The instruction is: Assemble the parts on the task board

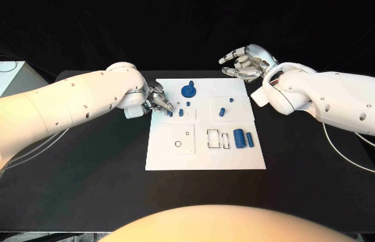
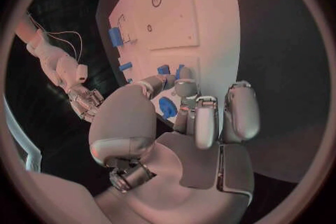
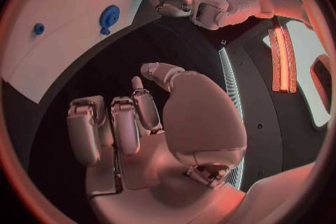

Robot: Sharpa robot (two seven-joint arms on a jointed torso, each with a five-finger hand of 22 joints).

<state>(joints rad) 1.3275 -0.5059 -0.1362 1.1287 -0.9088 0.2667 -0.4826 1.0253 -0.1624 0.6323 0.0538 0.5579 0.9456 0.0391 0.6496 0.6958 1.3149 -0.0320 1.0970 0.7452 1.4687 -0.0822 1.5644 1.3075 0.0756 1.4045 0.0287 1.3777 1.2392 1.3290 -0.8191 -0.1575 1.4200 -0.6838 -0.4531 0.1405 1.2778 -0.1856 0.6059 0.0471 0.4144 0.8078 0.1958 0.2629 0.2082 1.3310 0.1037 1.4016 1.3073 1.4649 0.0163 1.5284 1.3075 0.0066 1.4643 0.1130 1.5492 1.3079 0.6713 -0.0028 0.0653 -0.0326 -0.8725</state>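
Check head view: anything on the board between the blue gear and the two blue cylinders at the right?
Yes. In the head view, between the blue gear and the two blue cylinders lie two small blue pegs on the task board.

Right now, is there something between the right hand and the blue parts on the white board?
Nothing visible blocks it. The right hand is raised beyond the task board's far right corner, holding nothing. The left hand works at the opposite edge, beside small parts.

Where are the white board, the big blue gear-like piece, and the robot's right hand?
task board (image 1: 205, 158): head view, bare near part.
blue gear-like part (image 1: 188, 90): head view, round top.
right hand (image 1: 247, 62): head view, palm.
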